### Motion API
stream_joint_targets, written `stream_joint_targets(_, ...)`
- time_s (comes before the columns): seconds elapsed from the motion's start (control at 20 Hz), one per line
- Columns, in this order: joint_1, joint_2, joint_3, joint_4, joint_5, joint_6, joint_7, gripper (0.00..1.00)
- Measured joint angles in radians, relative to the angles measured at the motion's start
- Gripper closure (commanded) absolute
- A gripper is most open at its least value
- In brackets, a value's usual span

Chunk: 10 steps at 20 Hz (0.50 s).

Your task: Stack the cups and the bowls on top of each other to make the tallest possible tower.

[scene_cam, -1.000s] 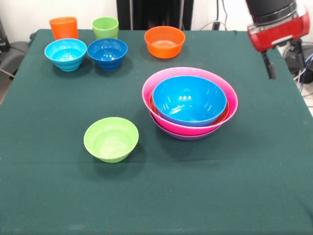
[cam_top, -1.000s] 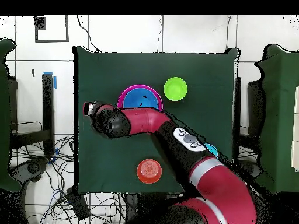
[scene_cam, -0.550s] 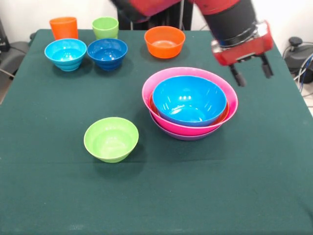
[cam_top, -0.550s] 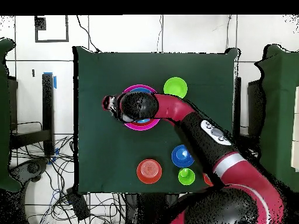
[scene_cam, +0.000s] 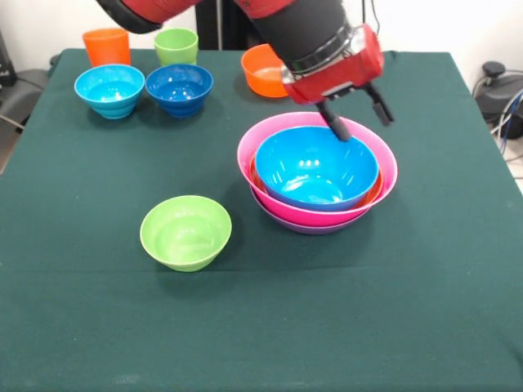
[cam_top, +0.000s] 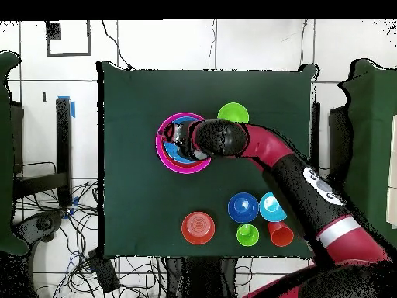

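The tower [scene_cam: 317, 214] is a nest of large bowls right of the table's middle: a blue bowl [scene_cam: 315, 167] sits inside pink, orange and purple rims. My gripper [scene_cam: 358, 118] hangs open and empty just above the tower's far rim. In the overhead view the gripper [cam_top: 181, 143] covers part of the tower [cam_top: 164, 149]. A small lime-green bowl [scene_cam: 185, 232] stands alone to the left. At the far left are a light-blue bowl [scene_cam: 109, 88], a dark-blue bowl [scene_cam: 179, 87], an orange cup [scene_cam: 106, 46] and a lime-green cup [scene_cam: 176, 45]. The arm partly hides a small orange bowl [scene_cam: 260, 72].
A dark green cloth covers the table [scene_cam: 409, 310]. In the overhead view the arm [cam_top: 295, 174] crosses the table from its base to the tower, passing close by the lime-green bowl [cam_top: 233, 114]. Cables lie on the floor off the table's side.
In the front view the arm has swung left, from beyond the table's right edge to over the tower's far rim. The gripper has stayed open and empty. No bowl or cup has moved.
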Motion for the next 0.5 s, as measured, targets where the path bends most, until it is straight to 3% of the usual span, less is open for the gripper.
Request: stream_joint_targets(0.5, -0.068, -0.059, 0.05, 0.063, -0.056, 0.0, 0.0, 0.0)
